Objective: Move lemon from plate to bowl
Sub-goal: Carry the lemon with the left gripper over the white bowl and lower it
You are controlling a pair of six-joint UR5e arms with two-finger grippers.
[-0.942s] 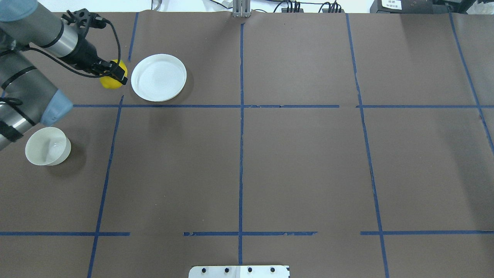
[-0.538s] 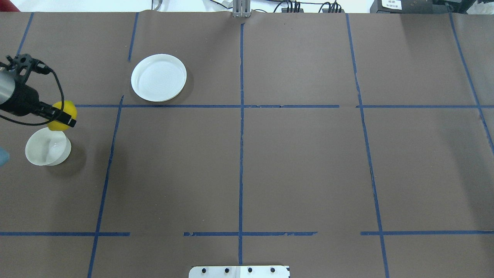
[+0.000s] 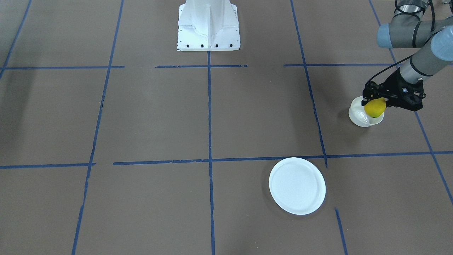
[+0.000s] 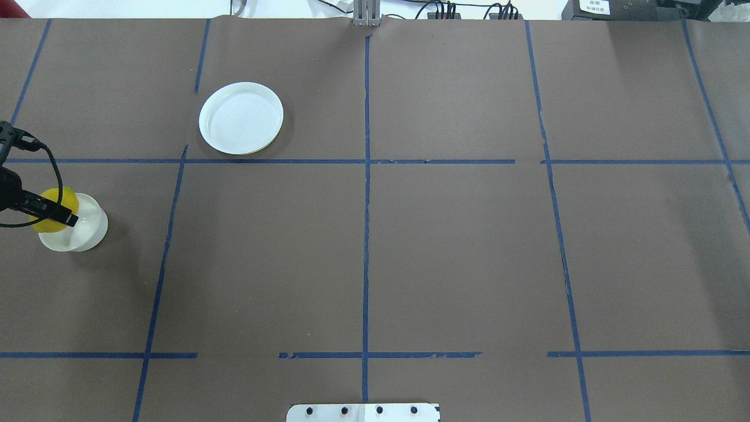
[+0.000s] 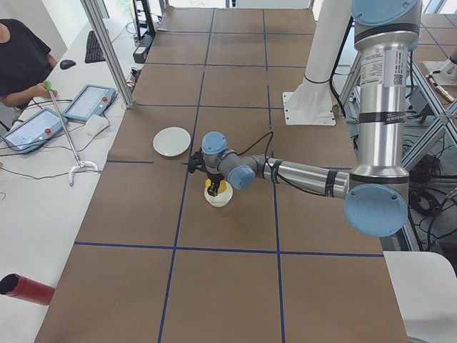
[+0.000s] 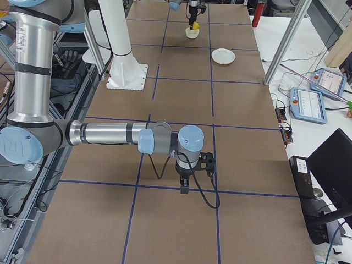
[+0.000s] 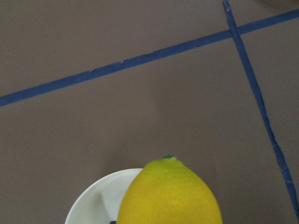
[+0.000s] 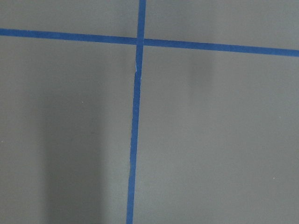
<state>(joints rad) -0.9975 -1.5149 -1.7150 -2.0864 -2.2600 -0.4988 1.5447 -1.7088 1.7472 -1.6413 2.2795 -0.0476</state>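
My left gripper (image 4: 54, 212) is shut on the yellow lemon (image 4: 55, 202) and holds it just above the small deep white bowl (image 4: 82, 233) at the table's left edge. The front-facing view shows the lemon (image 3: 375, 108) over the bowl's (image 3: 358, 115) rim, with the gripper (image 3: 377, 103) around it. The left wrist view shows the lemon (image 7: 170, 198) above the bowl's rim (image 7: 91, 205). The flat white plate (image 4: 241, 118) lies bare, further back. My right gripper (image 6: 185, 188) hangs over bare table in the exterior right view only; I cannot tell if it is open.
The robot's white base mount (image 3: 208, 28) stands at the table's middle on the robot's side. Blue tape lines cross the brown table (image 4: 457, 252). An operator (image 5: 18, 53) with tablets sits at a side bench, and a red cylinder (image 5: 25, 288) lies there.
My left gripper has carried the lemon from beside the plate toward the robot's side and the left edge, and it now hangs over the bowl. Plate and bowl have not moved.
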